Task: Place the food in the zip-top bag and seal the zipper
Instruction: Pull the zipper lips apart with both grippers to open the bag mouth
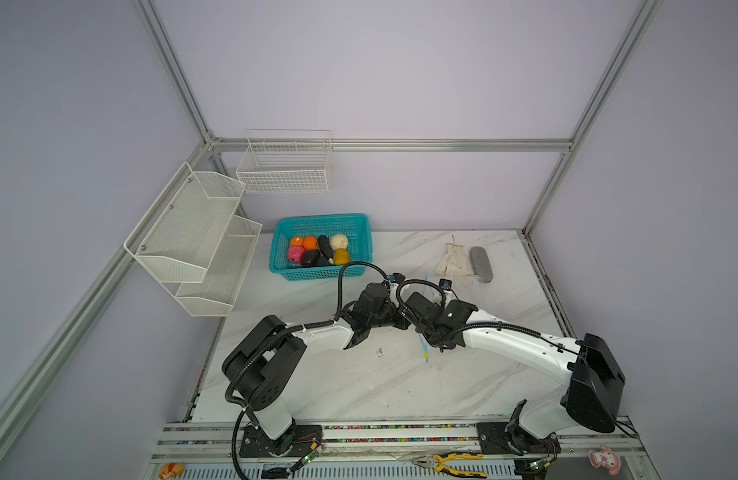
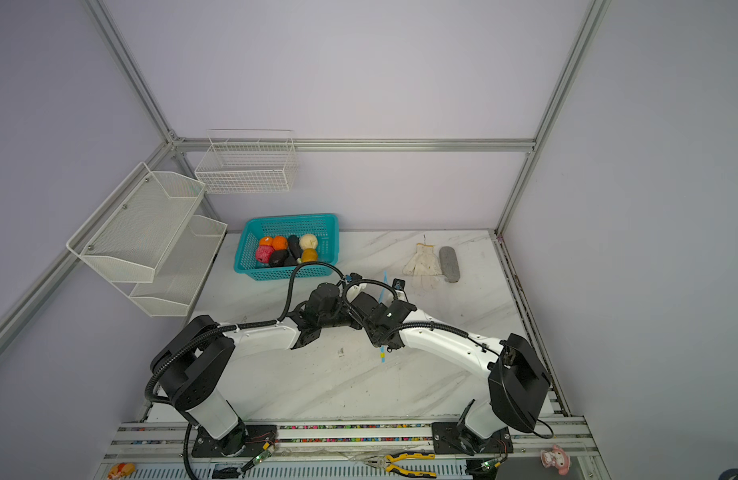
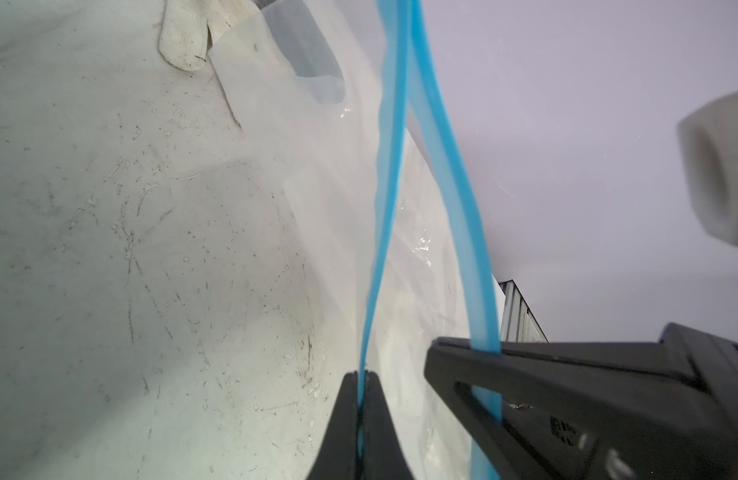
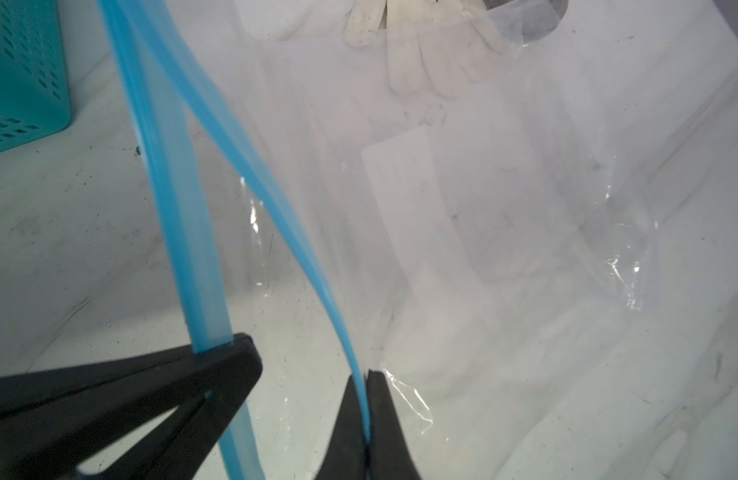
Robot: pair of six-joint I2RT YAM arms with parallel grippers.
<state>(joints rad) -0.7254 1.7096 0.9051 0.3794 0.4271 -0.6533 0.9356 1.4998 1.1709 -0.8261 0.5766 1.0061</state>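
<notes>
The food [image 1: 317, 250] lies heaped in a teal basket [image 1: 321, 219] at the back left: orange, pink, cream and yellow balls, a dark eggplant and a black lump. The clear zip-top bag [image 4: 504, 216] with its white label [image 4: 404, 187] lies mid-table beneath both wrists. Its light-blue zipper [image 3: 390, 166] is parted into two strips. My left gripper [image 3: 361, 376] is shut on one strip. The other strip [image 4: 276, 199] is pinched in my right gripper [image 4: 365, 374], which is shut too. In both top views the two grippers meet tip to tip [image 1: 405, 322]. A yellow slider [image 1: 425, 356] sits at the zipper's near end.
A white glove [image 1: 454, 259] and a grey oblong pad [image 1: 481, 264] lie at the back right, just beyond the bag. White mesh shelves [image 1: 193, 237] and a wire basket [image 1: 284, 166] hang on the left walls. Pliers [image 1: 450, 461] rest on the front rail.
</notes>
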